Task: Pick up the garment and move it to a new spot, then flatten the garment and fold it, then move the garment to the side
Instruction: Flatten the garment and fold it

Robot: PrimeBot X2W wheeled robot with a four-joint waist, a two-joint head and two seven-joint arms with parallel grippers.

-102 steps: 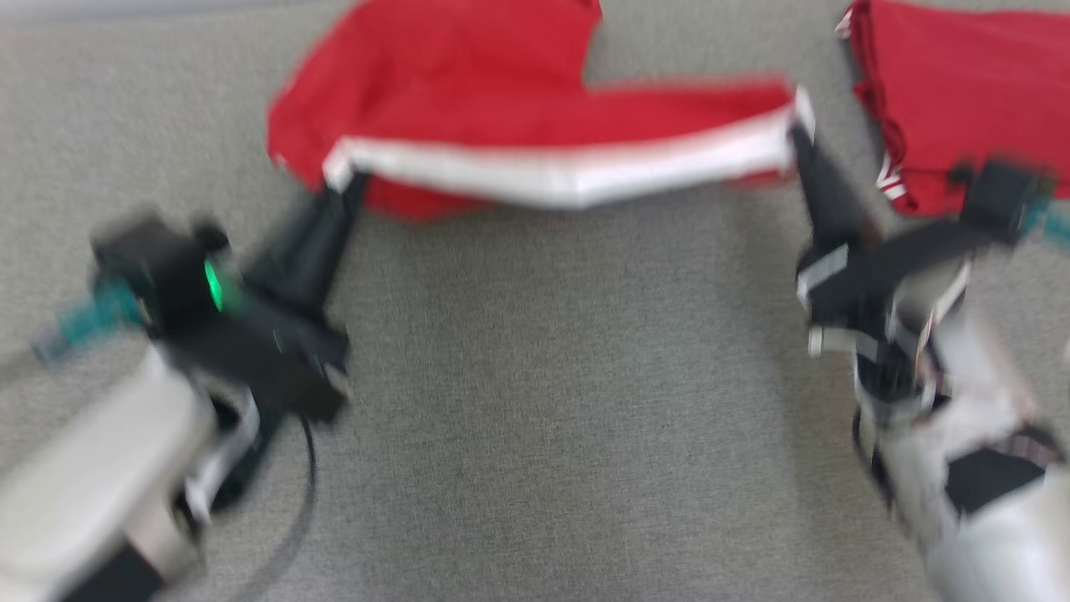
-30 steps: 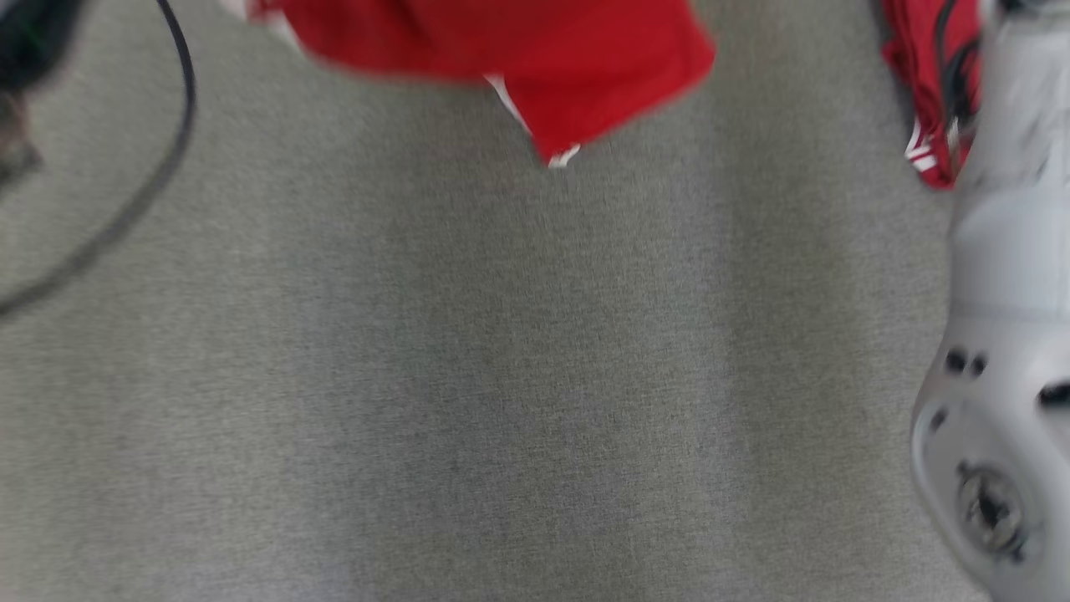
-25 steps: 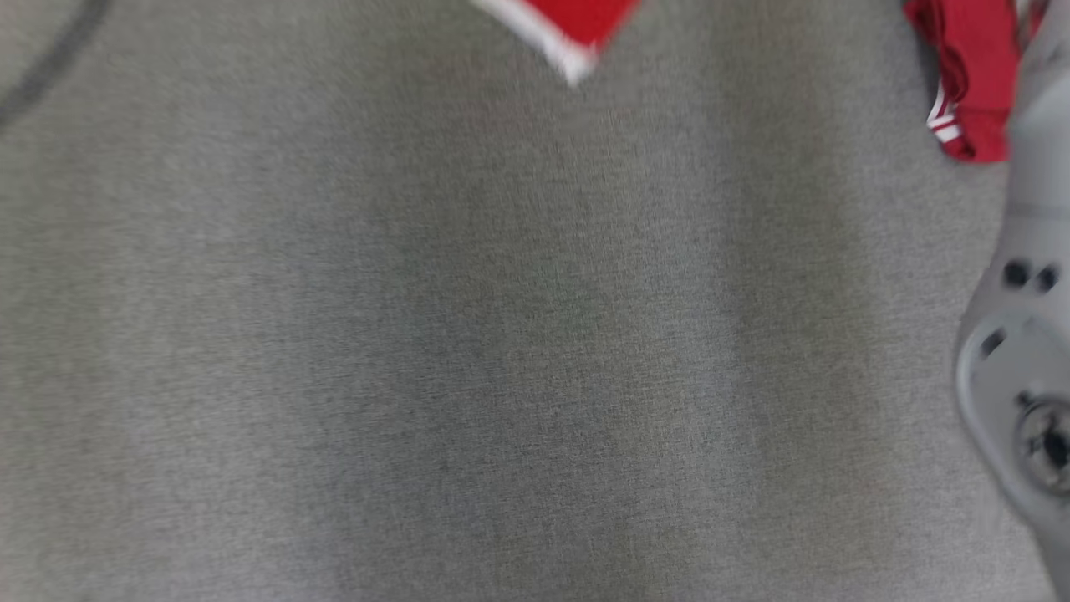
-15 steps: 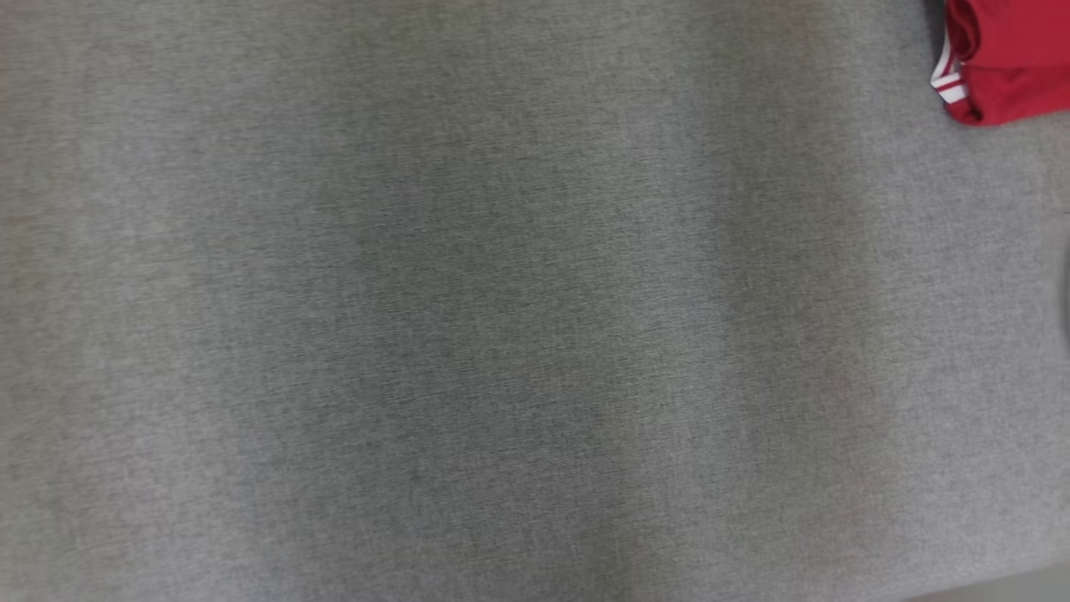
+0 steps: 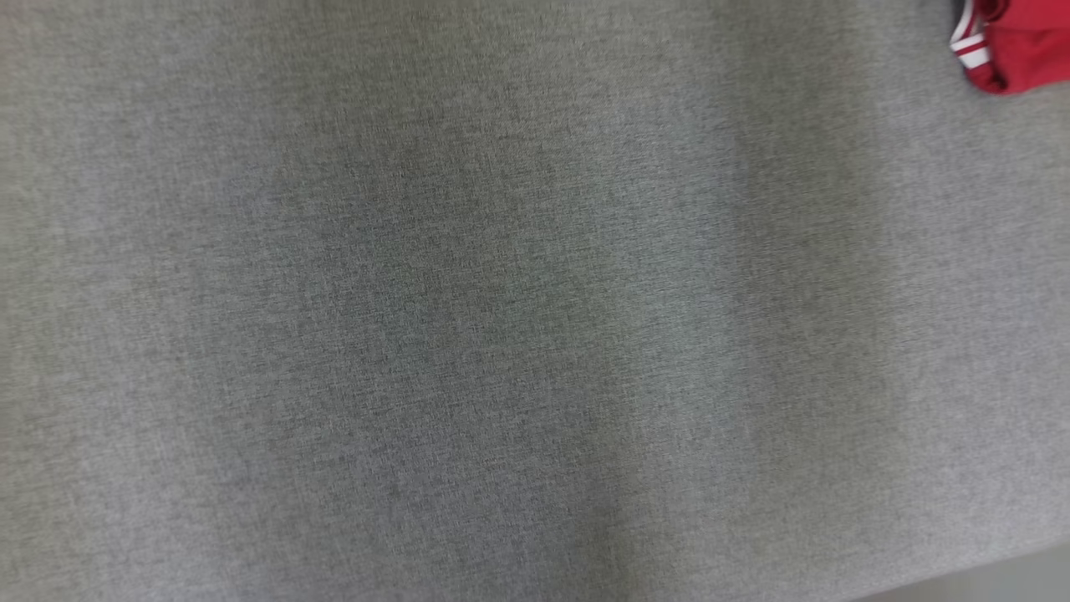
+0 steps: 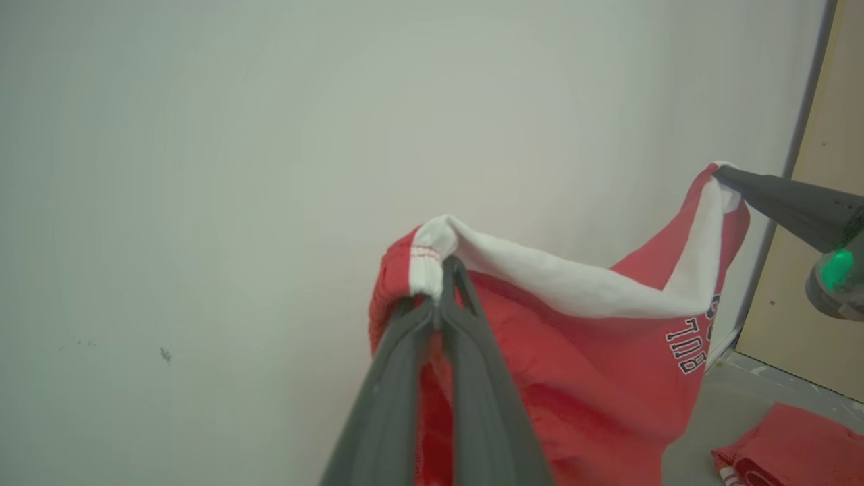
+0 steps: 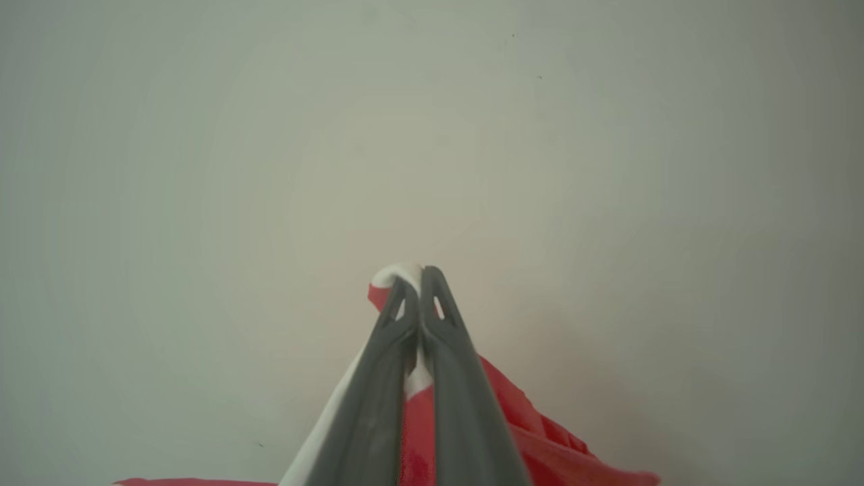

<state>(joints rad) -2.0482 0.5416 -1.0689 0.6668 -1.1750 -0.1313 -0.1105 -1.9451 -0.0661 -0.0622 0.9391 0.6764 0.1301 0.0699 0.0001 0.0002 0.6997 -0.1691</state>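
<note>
Garment (image 6: 594,378) hangs by its white band (image 6: 574,283), left jaws and right jaws each clamped tight on a corner.

My head cam's looking down at grey surface (image 5: 501,334); both wrist cams are facing wall (image 6: 202,135), sharing garment (image 6: 580,378) close-up.

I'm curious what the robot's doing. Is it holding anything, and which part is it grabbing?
Yes. The left gripper and right gripper are each shut on the red garment, pinching opposite ends of its white band.
</note>
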